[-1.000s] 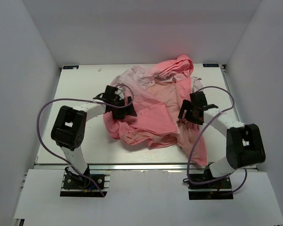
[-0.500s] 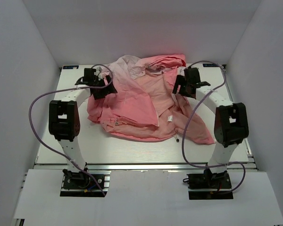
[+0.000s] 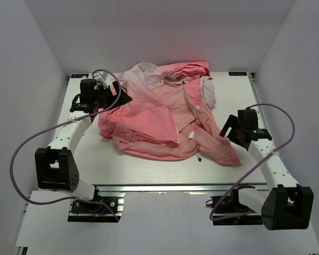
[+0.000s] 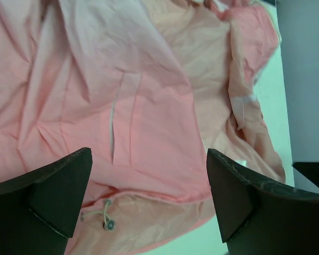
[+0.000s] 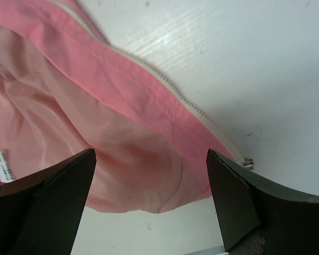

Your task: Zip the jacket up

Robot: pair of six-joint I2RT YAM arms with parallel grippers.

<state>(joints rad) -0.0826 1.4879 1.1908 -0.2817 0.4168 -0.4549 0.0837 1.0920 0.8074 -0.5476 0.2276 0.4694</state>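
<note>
The jacket [image 3: 159, 122] lies crumpled and unzipped over the middle and far part of the table [image 3: 149, 172]. Its hood [image 3: 194, 69] is bunched toward the far edge and its hem [image 3: 165, 154] is turned toward the arms, so its long axis is judged to run far to near, leaning a little rightward at the hem.

One white zipper [image 5: 170, 87] edge is seen in the right wrist view, laid on the bare table along the jacket's right-hand border. It runs diagonally, and its small end piece [image 5: 248, 163] is found at the near right hem corner.

The right gripper [image 3: 227, 129] is held just beside that border, jaws spread wide with nothing between them. The left gripper [image 3: 119, 97] is likewise spread and empty. It is poised at the jacket's far left side above a pocket slit [image 4: 112, 125] — well apart from the zipper's lower end.

The right arm is therefore judged the nearer one for the zipper's foot. The mating edge cannot be made out among the folds and would have to be found first.
</note>
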